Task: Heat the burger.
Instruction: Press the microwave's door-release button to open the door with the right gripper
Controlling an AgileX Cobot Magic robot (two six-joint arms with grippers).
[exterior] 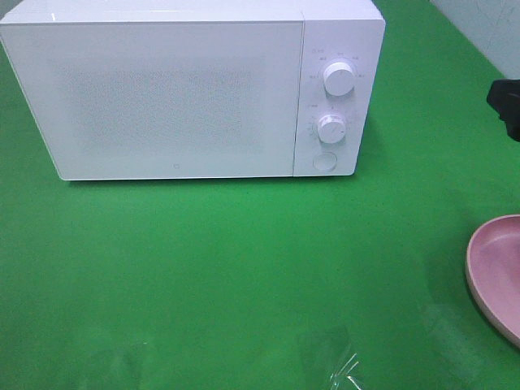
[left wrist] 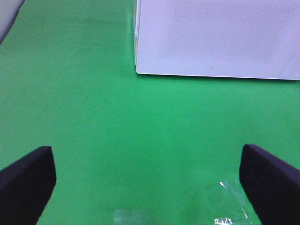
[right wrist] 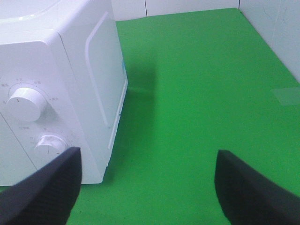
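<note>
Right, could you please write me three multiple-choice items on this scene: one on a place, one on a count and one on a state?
1. Where does the pink plate lie?
A) right of the microwave, nearer the camera
B) on top of it
C) left of it
2. How many dials sit above the round button?
A) one
B) two
C) four
3. The microwave's door is:
A) shut
B) swung wide open
C) taken off

Key:
1 A, the plate is cut off by the right edge.
2 B, two dials stand one above the other.
3 A, the door sits flush with the panel.
</note>
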